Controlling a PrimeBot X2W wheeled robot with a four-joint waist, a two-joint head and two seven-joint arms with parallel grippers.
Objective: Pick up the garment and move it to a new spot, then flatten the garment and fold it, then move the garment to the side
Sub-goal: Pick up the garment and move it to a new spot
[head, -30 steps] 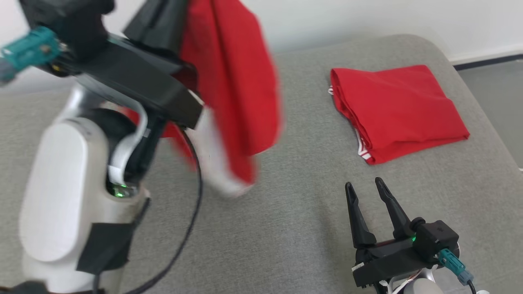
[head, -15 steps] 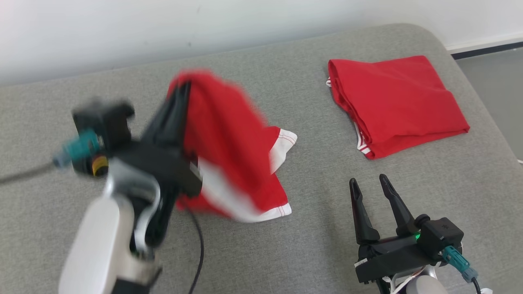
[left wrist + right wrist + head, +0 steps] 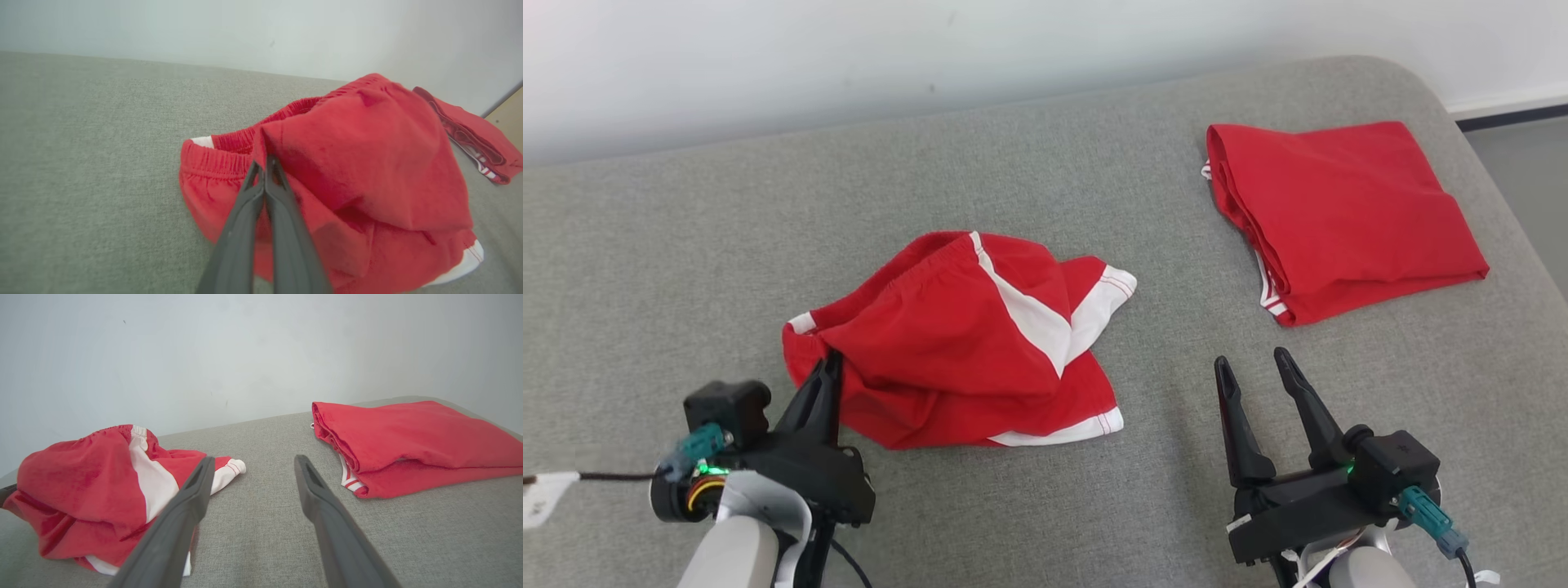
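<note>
Plainly soft goods: at the near left of the grey padded surface (image 3: 670,245), the left gripper (image 3: 827,365) has its two dark fingers pressed together on a pinch of red cloth just beside the elastic waistband. The left wrist view shows that pinch closely, though whether it takes one layer or several is hard to tell. The garment (image 3: 947,359), a pair of red shorts with white side panels and white hems, lies crumpled near the middle of the surface, a little toward the front edge, with one leg poking out to the right.

It looks light and limp, so it should sag and bunch wherever it is not supported, and it is unlikely to slip from a firm pinch. The waistband is probably the best hold (it is thicker and gathers less), one gripper toward each end, so the cloth can be drawn flat.

The right gripper (image 3: 1251,359) rests low near the front edge with its fingers apart and nothing between them, well apart from the shorts. Toward the far right corner lies a folded red garment (image 3: 1347,212), touching neither.
</note>
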